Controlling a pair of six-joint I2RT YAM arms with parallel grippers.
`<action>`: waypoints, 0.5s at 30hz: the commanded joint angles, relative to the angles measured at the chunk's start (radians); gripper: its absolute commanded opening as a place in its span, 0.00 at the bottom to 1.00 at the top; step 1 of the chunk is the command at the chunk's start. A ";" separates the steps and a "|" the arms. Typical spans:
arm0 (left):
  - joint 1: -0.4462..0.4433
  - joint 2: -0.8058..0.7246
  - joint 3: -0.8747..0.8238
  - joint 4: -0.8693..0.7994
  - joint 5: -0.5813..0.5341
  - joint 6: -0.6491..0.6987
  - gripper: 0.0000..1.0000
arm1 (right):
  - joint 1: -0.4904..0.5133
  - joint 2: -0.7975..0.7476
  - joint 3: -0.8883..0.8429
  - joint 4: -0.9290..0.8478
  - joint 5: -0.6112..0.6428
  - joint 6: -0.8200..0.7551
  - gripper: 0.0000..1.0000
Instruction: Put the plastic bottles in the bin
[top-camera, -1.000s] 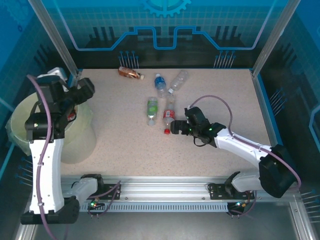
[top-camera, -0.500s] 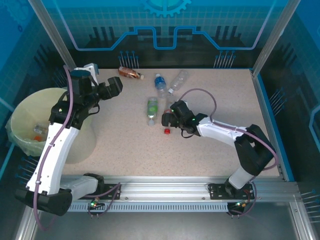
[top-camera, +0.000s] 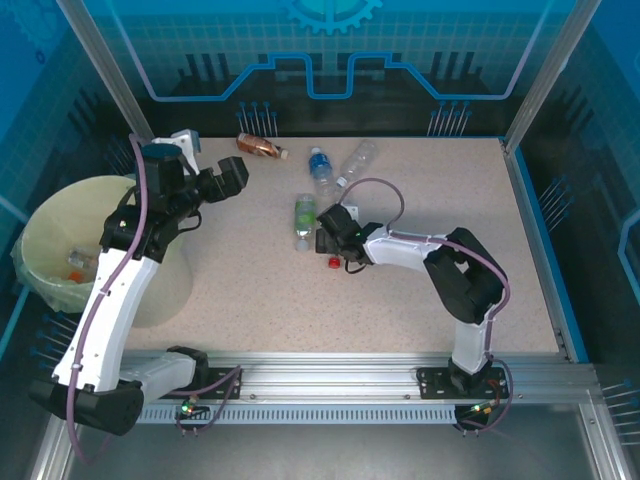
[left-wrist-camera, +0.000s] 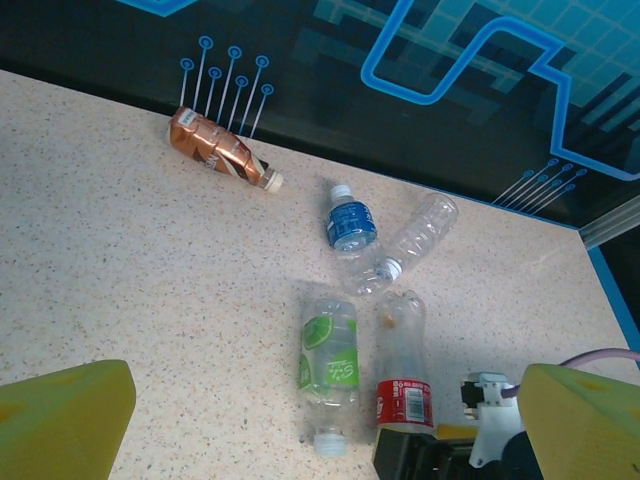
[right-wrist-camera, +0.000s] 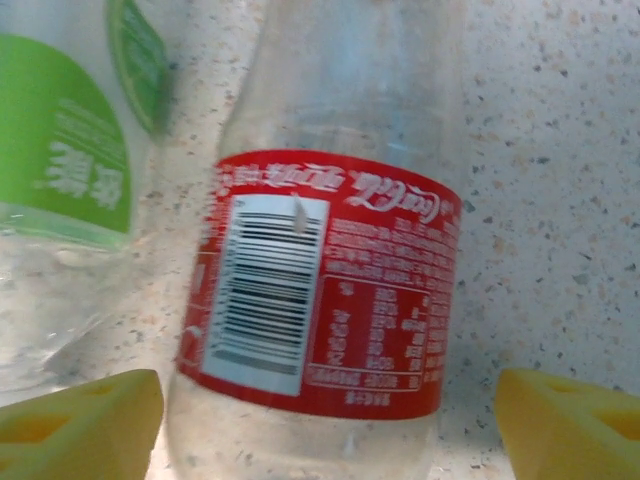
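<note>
Red-label bottle (right-wrist-camera: 320, 290) lies on counter (top-camera: 420, 180) between right jaws, which stand wide open either side of its label, not gripping. Green-label bottle (right-wrist-camera: 60, 150) just left of them. Left jaws wide open, empty, above counter. Ahead of them: blue-label bottle (left-wrist-camera: 352, 225), clear bottle (left-wrist-camera: 424, 228), brown bottle (left-wrist-camera: 213, 148). Bin (top-camera: 165, 280) to their left.

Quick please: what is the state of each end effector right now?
Left end effector: open, holding nothing.
Right end effector: open around the red bottle, not gripping it yet.
</note>
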 joint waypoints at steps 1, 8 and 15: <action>-0.004 -0.011 -0.021 0.018 0.044 -0.013 0.99 | 0.018 0.031 0.024 -0.007 0.054 0.021 0.82; -0.005 0.012 -0.040 0.042 0.128 -0.043 0.99 | 0.018 0.016 -0.010 0.002 0.029 -0.026 0.64; -0.009 0.028 -0.065 0.083 0.187 -0.081 0.99 | 0.018 -0.061 -0.085 0.062 -0.007 -0.087 0.53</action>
